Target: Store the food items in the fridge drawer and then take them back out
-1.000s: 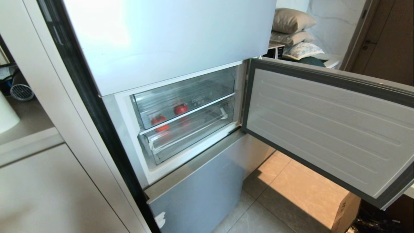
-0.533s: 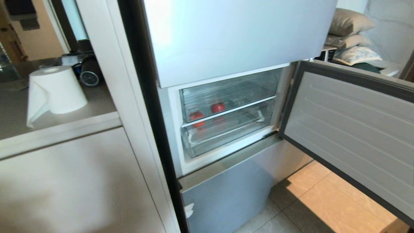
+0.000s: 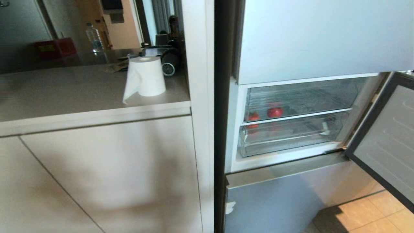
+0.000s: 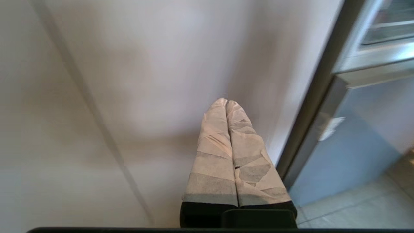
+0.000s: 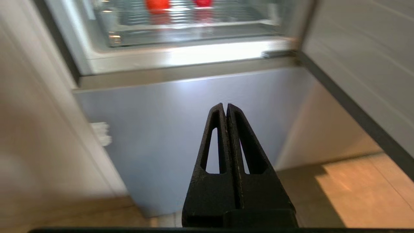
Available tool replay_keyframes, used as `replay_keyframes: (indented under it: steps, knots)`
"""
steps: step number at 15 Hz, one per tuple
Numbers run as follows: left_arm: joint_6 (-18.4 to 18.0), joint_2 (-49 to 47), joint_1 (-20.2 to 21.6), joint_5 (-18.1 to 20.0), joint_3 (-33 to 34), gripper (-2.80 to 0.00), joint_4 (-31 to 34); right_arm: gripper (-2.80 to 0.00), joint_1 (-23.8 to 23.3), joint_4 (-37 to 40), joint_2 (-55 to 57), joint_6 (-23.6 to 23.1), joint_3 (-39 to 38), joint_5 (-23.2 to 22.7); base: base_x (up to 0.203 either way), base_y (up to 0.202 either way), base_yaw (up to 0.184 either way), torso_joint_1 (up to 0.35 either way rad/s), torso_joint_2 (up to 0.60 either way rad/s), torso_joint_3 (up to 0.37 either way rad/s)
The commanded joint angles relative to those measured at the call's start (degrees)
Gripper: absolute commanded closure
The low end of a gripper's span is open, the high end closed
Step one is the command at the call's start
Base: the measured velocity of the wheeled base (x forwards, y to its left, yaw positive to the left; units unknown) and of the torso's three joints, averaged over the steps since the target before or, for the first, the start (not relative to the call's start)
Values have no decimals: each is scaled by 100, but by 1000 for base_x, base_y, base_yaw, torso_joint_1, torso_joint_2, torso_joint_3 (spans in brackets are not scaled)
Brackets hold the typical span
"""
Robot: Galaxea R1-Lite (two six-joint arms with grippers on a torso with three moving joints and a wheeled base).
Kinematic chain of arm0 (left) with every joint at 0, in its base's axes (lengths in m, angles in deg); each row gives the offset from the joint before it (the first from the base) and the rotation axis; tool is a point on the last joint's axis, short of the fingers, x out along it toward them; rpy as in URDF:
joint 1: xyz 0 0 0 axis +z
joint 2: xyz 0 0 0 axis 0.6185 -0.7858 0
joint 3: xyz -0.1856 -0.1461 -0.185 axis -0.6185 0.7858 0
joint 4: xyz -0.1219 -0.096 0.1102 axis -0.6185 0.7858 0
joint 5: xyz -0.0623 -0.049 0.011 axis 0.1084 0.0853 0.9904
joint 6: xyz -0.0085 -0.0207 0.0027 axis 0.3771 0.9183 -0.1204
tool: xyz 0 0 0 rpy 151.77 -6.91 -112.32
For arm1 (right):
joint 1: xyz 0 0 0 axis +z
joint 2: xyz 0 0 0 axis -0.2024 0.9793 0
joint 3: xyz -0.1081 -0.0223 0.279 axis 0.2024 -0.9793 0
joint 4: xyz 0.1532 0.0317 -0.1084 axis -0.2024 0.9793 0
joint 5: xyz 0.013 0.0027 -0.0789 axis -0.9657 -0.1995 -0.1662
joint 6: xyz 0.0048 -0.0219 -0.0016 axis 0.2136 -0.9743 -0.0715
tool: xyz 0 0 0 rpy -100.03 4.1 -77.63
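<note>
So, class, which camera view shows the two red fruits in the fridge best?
The head view: both red fruits sit whole behind the clear drawer front. The right wrist view cuts them off at its edge, blurred. The left wrist view shows no fruit.

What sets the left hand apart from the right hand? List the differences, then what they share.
The left hand is wrapped in pale tape; the right hand is bare black. The right hand shows long slots; the left hand shows none. The left hand faces the cabinet panel, the right hand the lower fridge door. Both are shut and empty.
</note>
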Motion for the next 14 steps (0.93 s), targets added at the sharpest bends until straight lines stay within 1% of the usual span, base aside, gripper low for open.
replay_keyframes:
  steps: [1, 6, 8, 9, 11, 13, 14]
  knots:
    - [1, -1, 0, -5, 0, 0, -7, 0, 2, -1, 9, -3, 0, -1, -1, -10, 174, -2, 2, 7]
    - [7, -1, 0, 1, 0, 0, -7, 0, 2, -1, 9, 6, 0, -1, 1, -9, 172, 1, 4, 4]
    - [7, -1, 0, 1, 0, 0, -7, 0, 2, 4, 9, -42, -6, -1, -2, -4, 107, -1, 2, 4]
    - [0, -1, 0, -1, 0, 0, -6, 0, 2, 2, 9, -202, -2, -15, 0, 0, 0, 0, 0, 0]
    - [7, -1, 0, 1, 0, 0, -7, 0, 2, 47, 18, -340, 19, -43, 0, 0, 0, 0, 0, 0]
    - [7, -1, 0, 1, 0, 0, -7, 0, 5, 139, 501, -304, 319, -185, 0, 0, 0, 0, 0, 0]
    - [0, -1, 0, 1, 0, 0, -4, 0, 9, 158, 1000, -230, 598, -265, 0, 0, 0, 0, 0, 0]
